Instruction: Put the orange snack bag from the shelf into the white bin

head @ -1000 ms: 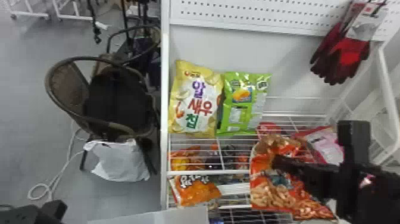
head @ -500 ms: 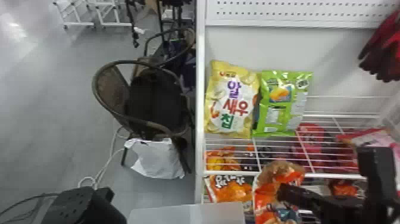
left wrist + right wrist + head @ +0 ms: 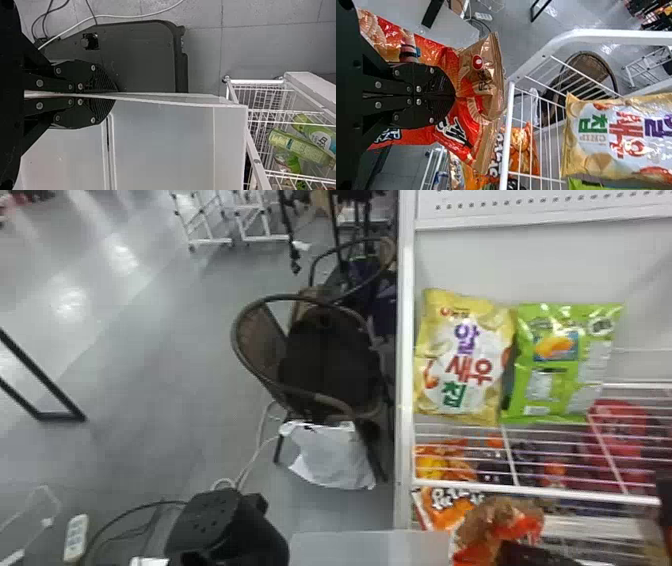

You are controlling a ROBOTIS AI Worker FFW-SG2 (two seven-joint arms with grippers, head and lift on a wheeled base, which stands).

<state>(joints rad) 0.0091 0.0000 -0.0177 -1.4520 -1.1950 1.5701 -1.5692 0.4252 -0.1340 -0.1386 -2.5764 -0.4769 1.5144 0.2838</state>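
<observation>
The orange snack bag (image 3: 480, 535) is at the bottom edge of the head view, in front of the lower shelf, with my right gripper (image 3: 530, 554) against it. In the right wrist view my right gripper (image 3: 455, 96) is shut on the crumpled orange bag (image 3: 464, 114), whose brown end sticks out past the fingers. The white bin (image 3: 370, 546) stands to the left of the bag. My left gripper (image 3: 227, 525) is beside the bin; in the left wrist view this left gripper (image 3: 117, 95) is shut on the rim of the bin (image 3: 190, 103).
Right of the bin rises the white shelf frame (image 3: 405, 390). A yellow bag (image 3: 465, 360) and a green bag (image 3: 560, 365) stand on its wire shelf (image 3: 540, 489), with another orange bag (image 3: 445, 505) below. Beyond the bin are a chair (image 3: 300, 390) and a white plastic bag (image 3: 330, 455).
The head view has turned toward the left. Held by my right gripper, the orange bag has moved left and lower along the shelf front, closer to the bin.
</observation>
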